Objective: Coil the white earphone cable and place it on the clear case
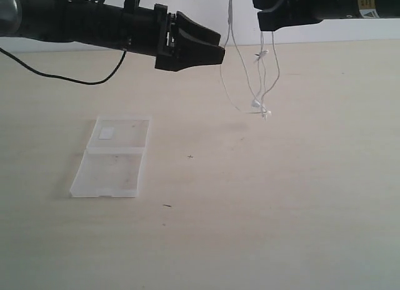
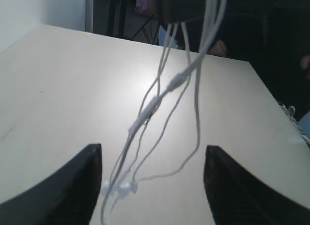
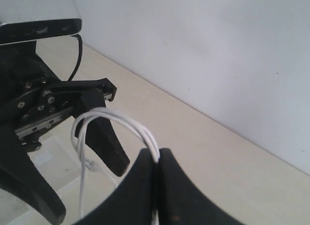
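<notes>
The white earphone cable (image 1: 264, 77) hangs in several long strands above the table, its earbuds (image 1: 261, 106) dangling lowest. My right gripper (image 1: 265, 21) is at the top right, shut on a looped bunch of the cable (image 3: 114, 119), which shows pinched between the fingertips (image 3: 158, 159). My left gripper (image 1: 222, 46) is open and points at the strands from the left, a little short of them. In the left wrist view the cable (image 2: 164, 94) and earbuds (image 2: 123, 188) hang between the spread fingers (image 2: 72, 191), apart from both. The clear case (image 1: 112, 159) lies open and flat on the table at the left.
A thin black robot cable (image 1: 75, 77) loops over the table under the left arm. A white wall (image 1: 237, 21) runs along the table's far edge. Small dark specks (image 1: 190, 156) dot the pale wooden tabletop.
</notes>
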Available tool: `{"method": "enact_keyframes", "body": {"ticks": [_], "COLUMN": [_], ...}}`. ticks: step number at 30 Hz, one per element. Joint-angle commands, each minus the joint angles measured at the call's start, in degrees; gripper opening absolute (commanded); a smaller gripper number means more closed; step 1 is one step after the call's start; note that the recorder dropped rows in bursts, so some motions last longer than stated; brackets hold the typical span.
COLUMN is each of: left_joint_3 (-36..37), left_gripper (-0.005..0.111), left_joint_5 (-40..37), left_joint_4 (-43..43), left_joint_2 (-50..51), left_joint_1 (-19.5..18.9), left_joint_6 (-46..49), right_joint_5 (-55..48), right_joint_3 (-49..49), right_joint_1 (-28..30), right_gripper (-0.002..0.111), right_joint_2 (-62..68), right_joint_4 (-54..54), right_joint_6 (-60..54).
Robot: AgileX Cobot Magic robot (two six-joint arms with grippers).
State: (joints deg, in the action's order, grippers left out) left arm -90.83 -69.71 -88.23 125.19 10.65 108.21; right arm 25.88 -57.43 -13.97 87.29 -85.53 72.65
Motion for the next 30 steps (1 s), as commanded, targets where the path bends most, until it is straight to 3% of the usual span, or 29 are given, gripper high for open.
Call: {"method": "enact_keyframes", "body": {"ticks": [1, 14, 21, 30], "left_joint_3": [0.2, 0.2, 0.2, 0.2], "left_gripper": [0.06, 0.06, 0.06, 0.06], "left_joint_5": [-0.3, 0.4, 9.5, 12.2], "left_joint_4": [-2.3, -3.4, -5.5, -9.2], "left_joint_2": [0.2, 2.2, 2.2, 2.2], "left_joint_1": [2.3, 6.6, 8.3, 9.5], "left_joint_6": [1.0, 1.1, 1.4, 3.7], "right_joint_5": [0.8, 0.8, 1.7, 4.6], "right_joint_3": [-0.5, -0.5, -0.5, -0.5], "right_joint_1": [0.0, 0.0, 0.0, 0.0], "right_gripper": [0.0, 0.0, 0.0, 0.0], "right_joint_2": [-0.4, -0.4, -0.4, -0.4], "right_joint_4": [1.4, 1.6, 1.9, 2.7], "right_joint_6": [1.1, 1.6, 2.5, 2.5]}}
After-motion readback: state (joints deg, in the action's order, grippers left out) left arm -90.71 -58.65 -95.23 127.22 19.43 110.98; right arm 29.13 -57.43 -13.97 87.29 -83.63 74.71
